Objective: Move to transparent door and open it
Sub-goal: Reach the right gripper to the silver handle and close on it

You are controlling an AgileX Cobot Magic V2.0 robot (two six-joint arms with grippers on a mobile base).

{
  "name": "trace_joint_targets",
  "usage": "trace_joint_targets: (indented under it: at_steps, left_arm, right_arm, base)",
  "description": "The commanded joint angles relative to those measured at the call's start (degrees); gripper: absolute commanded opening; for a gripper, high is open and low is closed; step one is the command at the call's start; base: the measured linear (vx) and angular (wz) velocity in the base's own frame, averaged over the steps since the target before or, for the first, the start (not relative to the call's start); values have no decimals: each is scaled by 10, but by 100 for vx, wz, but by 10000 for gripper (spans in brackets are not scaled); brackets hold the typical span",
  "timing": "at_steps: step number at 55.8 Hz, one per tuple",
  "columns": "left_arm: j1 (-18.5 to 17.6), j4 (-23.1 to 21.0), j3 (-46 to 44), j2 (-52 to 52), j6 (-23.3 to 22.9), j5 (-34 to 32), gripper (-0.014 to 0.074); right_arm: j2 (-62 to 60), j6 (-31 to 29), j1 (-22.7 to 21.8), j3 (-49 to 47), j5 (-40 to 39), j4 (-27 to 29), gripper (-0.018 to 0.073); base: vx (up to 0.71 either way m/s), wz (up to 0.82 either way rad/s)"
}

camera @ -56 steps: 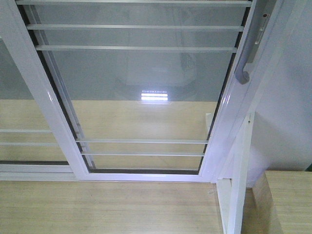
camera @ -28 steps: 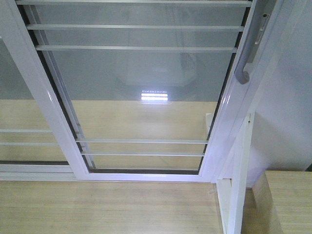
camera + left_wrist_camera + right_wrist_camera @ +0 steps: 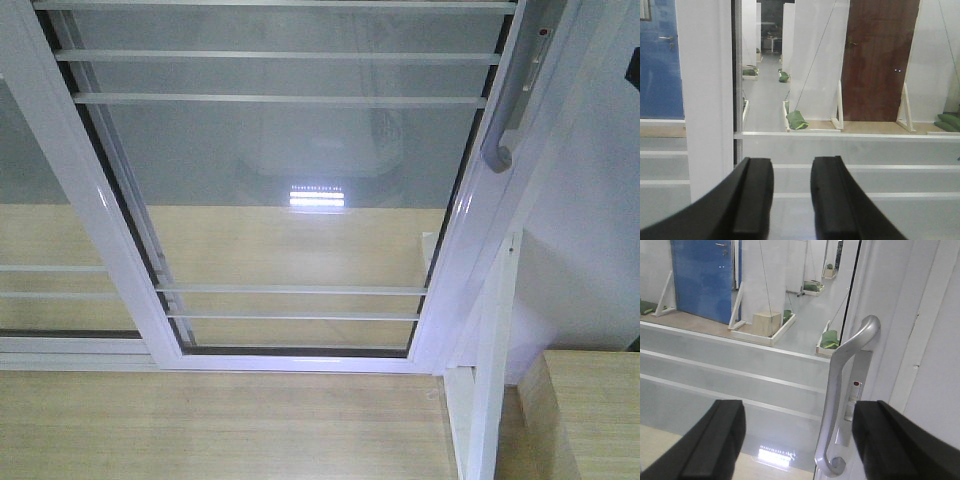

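Observation:
The transparent door [image 3: 300, 190] fills the front view: clear glass in a white frame with thin white bars. Its curved pale-grey handle [image 3: 505, 115] sits on the right stile. In the right wrist view the handle [image 3: 842, 390] stands just beyond my right gripper [image 3: 797, 440]. That gripper is wide open, and the handle appears between the fingers, nearer the right one. My left gripper [image 3: 791, 200] faces the glass with a small gap between its black fingers [image 3: 754, 200] and nothing in them.
A second white-framed glass panel [image 3: 40, 250] overlaps on the left, its stile [image 3: 705, 100] close to my left gripper. A white wall [image 3: 590, 250] and a wooden box [image 3: 590, 410] stand on the right. The floor [image 3: 200, 420] is wood.
A small dark shape has come into the front view at its upper right edge. The door and handle have not moved.

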Motion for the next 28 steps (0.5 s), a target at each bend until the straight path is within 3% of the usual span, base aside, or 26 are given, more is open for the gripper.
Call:
trace_joint_targets:
  at_steps: [1, 19, 28]
  left_arm:
    - [0, -5, -20, -1, -6, -34, 420]
    - [0, -8, -20, -1, -7, -1, 427]
    - [0, -33, -20, -1, -6, 22, 427]
  right_arm:
    - [0, -2, -4, -20, -51, -4, 575]
    - [19, 33, -4, -20, -46, 21, 574]
    - [74, 46, -4, -20, -55, 15, 574]
  base:
    - [0, 0]
    - [0, 0]
    - [0, 0]
